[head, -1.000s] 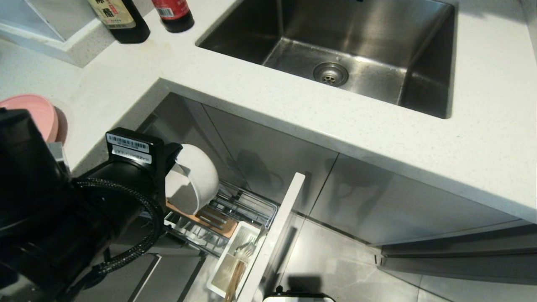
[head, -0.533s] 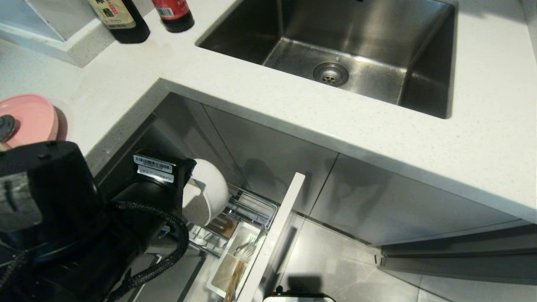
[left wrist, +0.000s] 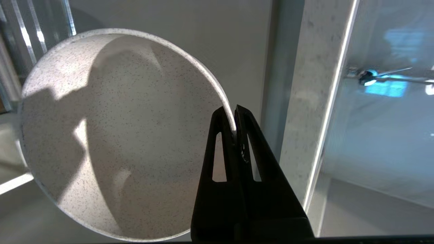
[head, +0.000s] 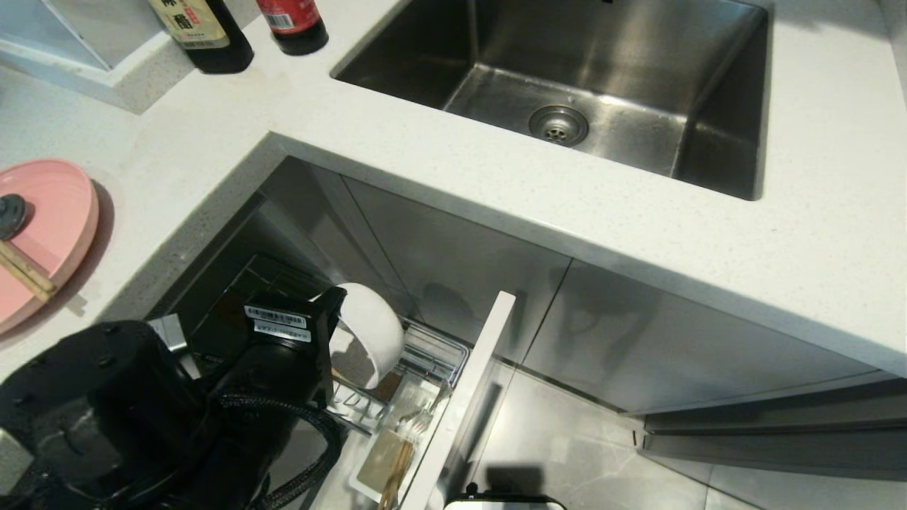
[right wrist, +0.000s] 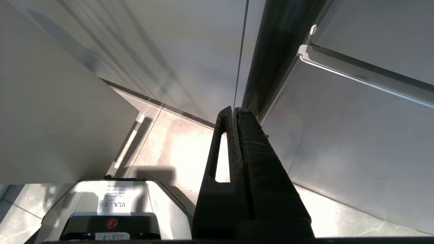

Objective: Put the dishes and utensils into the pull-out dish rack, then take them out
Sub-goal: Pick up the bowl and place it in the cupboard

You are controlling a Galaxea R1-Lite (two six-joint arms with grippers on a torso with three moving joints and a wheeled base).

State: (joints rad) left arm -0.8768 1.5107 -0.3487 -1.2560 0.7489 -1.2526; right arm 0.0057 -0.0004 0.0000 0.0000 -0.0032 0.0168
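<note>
My left gripper (left wrist: 234, 117) is shut on the rim of the cream-white bowl (head: 372, 329), which it holds tilted on its side just above the pull-out dish rack (head: 434, 356). The bowl's speckled inside (left wrist: 112, 135) faces the wrist camera. The rack's pale front panel (head: 476, 379) stands pulled out, with the white utensil cup (head: 388, 453) behind it holding wooden sticks and a metal utensil. The pink plate (head: 57, 212) lies on the counter at the left with light-wood chopsticks (head: 27, 273) across it. My right gripper (right wrist: 234, 110) is shut and empty, parked low by the cabinet fronts.
The steel sink (head: 602, 78) is set in the white counter (head: 439, 177) above the rack. Two dark bottles (head: 205, 32) stand at the back left. A closed cabinet door (head: 673, 340) is right of the rack. The robot's base (right wrist: 112, 206) sits on the floor.
My left arm has sunk and moved right with the bowl, bringing it lower over the rack. The pink plate, partly hidden by the arm before, now shows.
</note>
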